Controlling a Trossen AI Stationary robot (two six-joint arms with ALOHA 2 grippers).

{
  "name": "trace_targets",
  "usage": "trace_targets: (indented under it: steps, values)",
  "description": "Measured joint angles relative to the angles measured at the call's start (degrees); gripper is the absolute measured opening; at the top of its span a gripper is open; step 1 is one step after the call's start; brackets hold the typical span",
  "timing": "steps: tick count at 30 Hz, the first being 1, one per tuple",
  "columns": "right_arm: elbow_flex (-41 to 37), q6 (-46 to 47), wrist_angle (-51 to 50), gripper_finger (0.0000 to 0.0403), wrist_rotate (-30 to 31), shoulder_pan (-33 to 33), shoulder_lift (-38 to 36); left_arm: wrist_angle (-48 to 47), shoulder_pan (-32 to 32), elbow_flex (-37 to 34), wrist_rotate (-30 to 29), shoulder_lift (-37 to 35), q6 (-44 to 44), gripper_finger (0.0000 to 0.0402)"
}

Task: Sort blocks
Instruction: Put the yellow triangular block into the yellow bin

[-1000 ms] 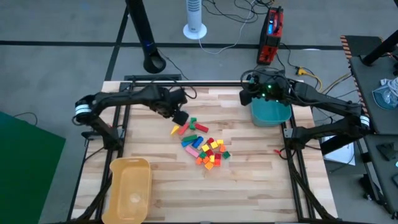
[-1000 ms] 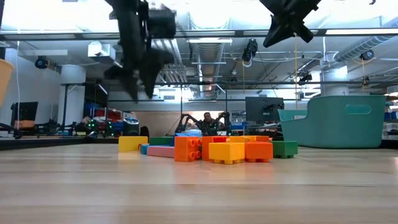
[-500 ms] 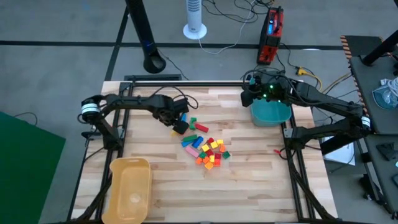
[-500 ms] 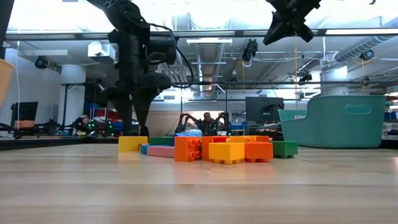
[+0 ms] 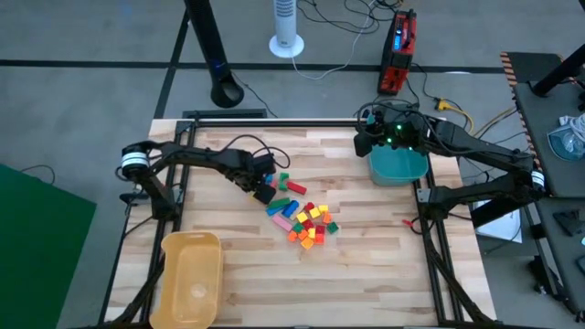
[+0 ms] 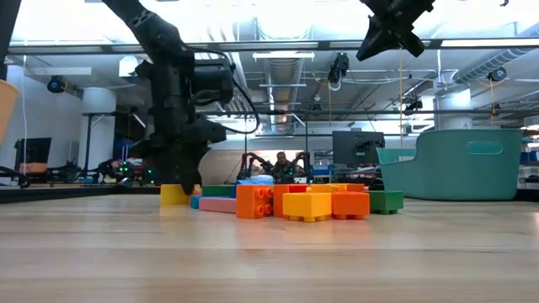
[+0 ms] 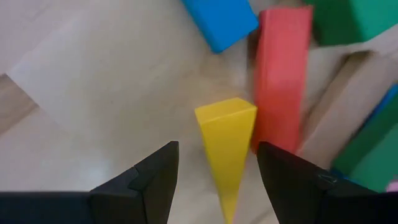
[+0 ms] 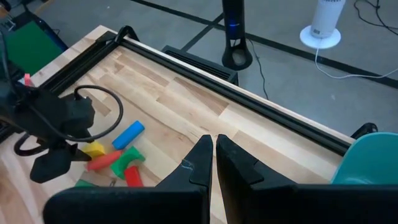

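Note:
The blocks (image 5: 302,215) lie in a loose pile mid-table, flat on the wood; they also show in the low view (image 6: 286,202). My left gripper (image 5: 263,190) is open and low over the pile's left end. Its fingers stand on either side of a yellow block (image 7: 225,149) without touching it; in the low view the gripper (image 6: 181,172) is just above this block (image 6: 174,195). A red bar (image 7: 283,74) lies right beside the yellow block, with a blue block (image 7: 221,22) beyond. My right gripper (image 8: 214,163) is shut and empty, held high by the teal bin (image 5: 398,166).
A yellow tray (image 5: 192,274) sits at the near left corner. The teal bin stands at the far right edge of the table and also shows in the low view (image 6: 459,164). Bare wood lies around the pile. A person sits in the room far behind the table (image 6: 280,164).
My left gripper has come down from well above the table to just over the yellow block at the pile's left end, drifting slightly toward the near edge. The blocks have not moved.

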Motion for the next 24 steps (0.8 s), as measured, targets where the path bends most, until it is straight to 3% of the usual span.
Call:
trace_targets:
  steps: [6,15,19,24]
  values:
    - [0.00,-0.25,-0.02,0.0013,0.02,0.00,0.02,0.49,-0.08,0.35,-0.19,2.56,1.80,0.0185]
    - [-0.02,-0.40,-0.17,0.0013,0.01,0.00,0.02,-0.98,-0.09,1.88,-0.01,2.01,1.70,0.0057]
    - [-0.02,-1.03,-0.20,0.0013,0.02,0.00,0.02,-4.97,-0.22,3.80,0.97,1.43,1.98,0.0055]
    - [-0.02,-1.48,-0.22,0.0013,0.02,0.00,0.02,-19.51,-1.07,12.24,1.89,-3.66,5.50,0.0055]
